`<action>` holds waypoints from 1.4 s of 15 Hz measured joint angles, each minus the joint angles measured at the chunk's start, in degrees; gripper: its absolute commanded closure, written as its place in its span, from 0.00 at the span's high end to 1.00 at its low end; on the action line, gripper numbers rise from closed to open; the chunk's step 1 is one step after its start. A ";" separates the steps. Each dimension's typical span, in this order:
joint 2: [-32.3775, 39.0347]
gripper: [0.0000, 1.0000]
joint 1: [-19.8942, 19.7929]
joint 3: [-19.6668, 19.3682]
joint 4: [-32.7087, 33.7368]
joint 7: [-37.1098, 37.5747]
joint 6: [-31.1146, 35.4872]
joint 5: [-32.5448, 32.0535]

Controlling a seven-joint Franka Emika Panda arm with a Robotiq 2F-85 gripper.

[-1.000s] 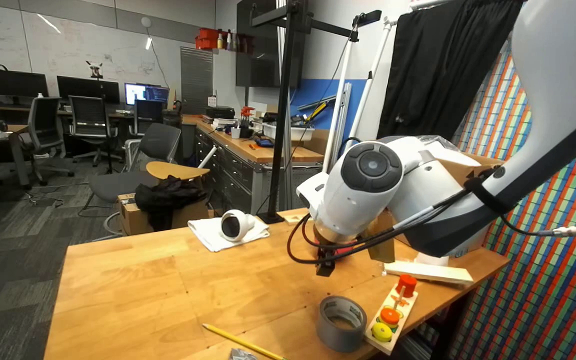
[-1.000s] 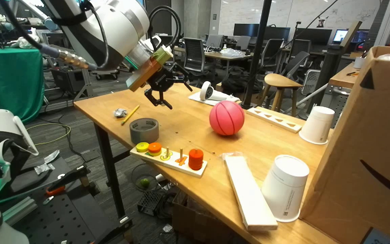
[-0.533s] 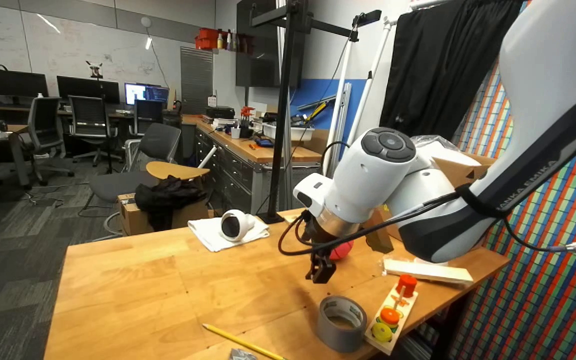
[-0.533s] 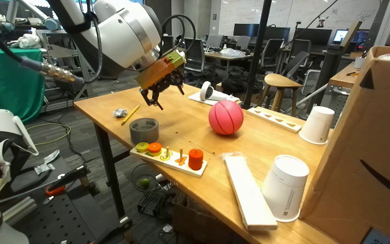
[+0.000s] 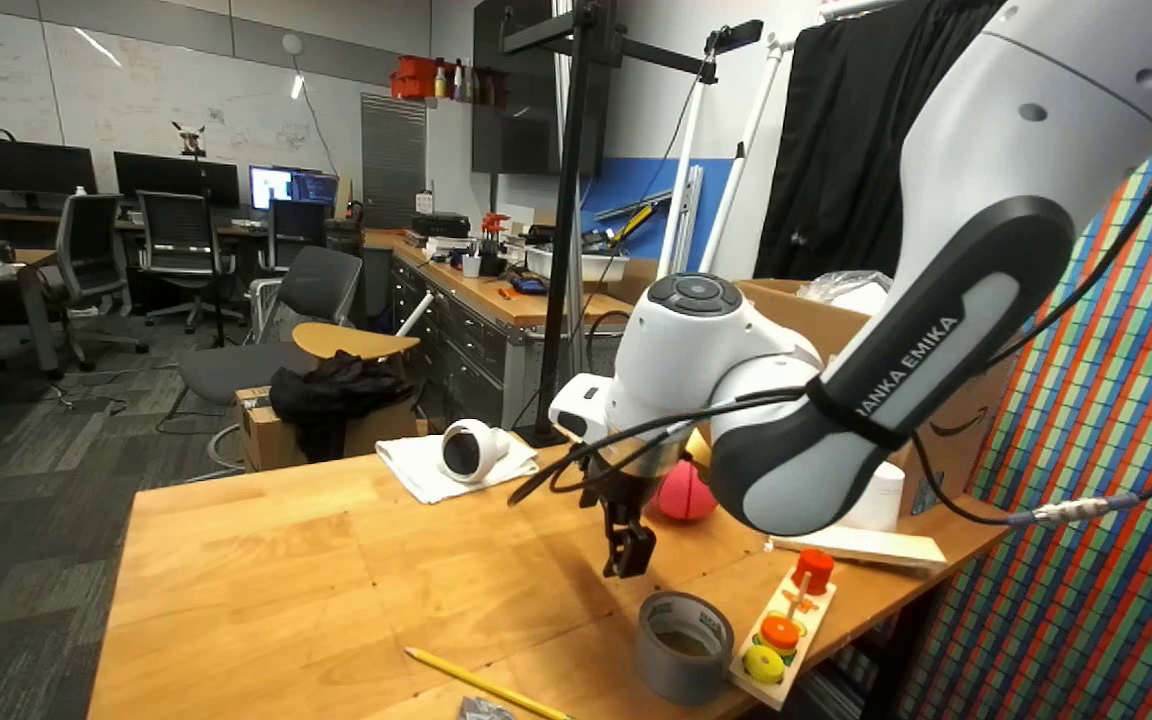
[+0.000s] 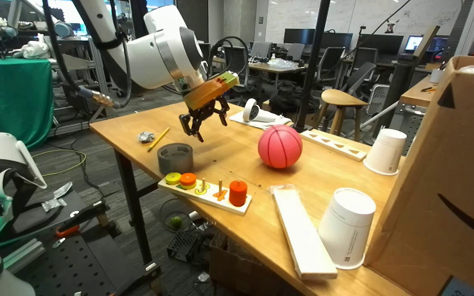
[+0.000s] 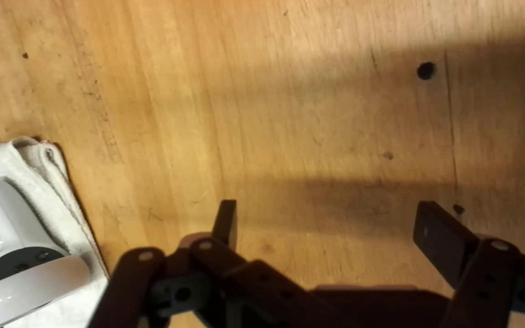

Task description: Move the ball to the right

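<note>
We log the hand (image 6: 212,130) spread wide, hanging above the worktop (image 5: 286,570): in the wrist view its fingers (image 7: 442,243) stand well apart, bare wood showing between them. We find the ball (image 6: 280,146), pinkish-red with thin dark seams, resting on the worktop to the right of the hand in both exterior views, apart from it; the arm (image 5: 896,350) covers part of the ball in an exterior view. A grey tape roll (image 6: 175,160) sits lower than the hand and to its left in an exterior view, a wooden peg board (image 6: 209,200) just beside the roll, red discs (image 6: 238,194) stacked at the board's right end. Left of the hand again, a yellow pencil (image 6: 159,139) near a crumpled bit of foil (image 6: 145,137). In the wrist view, left of the hand, we see a white device (image 7: 23,266) with a dark round face lying on folded white cloth (image 7: 50,200). Well off to the hand's right, past the ball in an exterior view, we count two upended white cups (image 6: 347,230), a white plank (image 6: 305,236) just beside the nearer one
</note>
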 measured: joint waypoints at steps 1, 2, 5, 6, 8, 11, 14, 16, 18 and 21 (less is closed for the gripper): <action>0.07 1.00 -0.25 0.57 1.22 -3.03 -1.83 2.76; 0.06 1.00 -0.30 0.86 2.74 -4.95 -4.49 4.56; 0.19 1.00 0.29 0.14 8.66 -3.74 -16.71 3.53; 0.46 1.00 0.53 -0.29 10.53 -2.66 -20.91 2.68; 1.57 1.00 0.68 -0.83 13.60 -0.80 -28.00 1.56; 4.30 1.00 0.67 -1.02 16.39 -0.03 -34.95 1.63; 7.48 1.00 0.73 -0.98 17.38 0.05 -38.61 1.72; 9.55 1.00 0.95 -0.96 18.22 0.05 -42.45 1.72; 11.38 1.00 1.19 -0.84 19.41 0.04 -46.16 1.72; 12.95 1.00 2.09 -1.25 21.29 5.65 -49.27 -1.43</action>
